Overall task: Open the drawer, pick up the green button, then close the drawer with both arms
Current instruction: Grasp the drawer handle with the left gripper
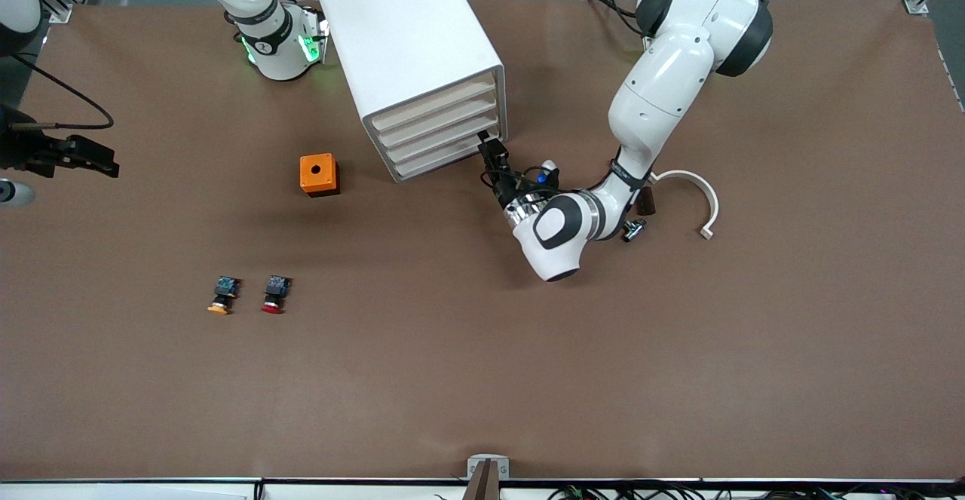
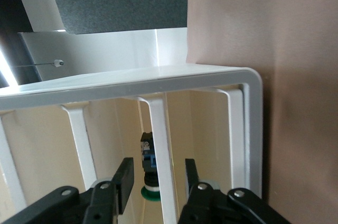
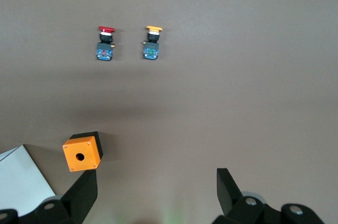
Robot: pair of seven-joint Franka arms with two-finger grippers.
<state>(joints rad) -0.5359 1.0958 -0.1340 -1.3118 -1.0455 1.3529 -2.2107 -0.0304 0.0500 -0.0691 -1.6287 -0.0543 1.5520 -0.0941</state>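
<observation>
The white cabinet (image 1: 407,47) stands near the robots' bases with its drawers (image 1: 441,134) all pushed in. My left gripper (image 1: 488,151) is at the drawer fronts, at their end toward the left arm. In the left wrist view the left gripper (image 2: 158,168) is narrowed around a white front edge (image 2: 158,129), with a gap on each side. The green-capped button (image 2: 149,166) shows inside, just past that edge. My right gripper (image 3: 157,179) hangs open and empty, high over the table near the orange box (image 3: 82,154).
An orange box (image 1: 319,174) sits beside the cabinet toward the right arm's end. A red-capped button (image 1: 275,294) and an orange-capped button (image 1: 223,295) lie nearer the front camera. A white curved piece (image 1: 697,191) lies by the left arm's wrist.
</observation>
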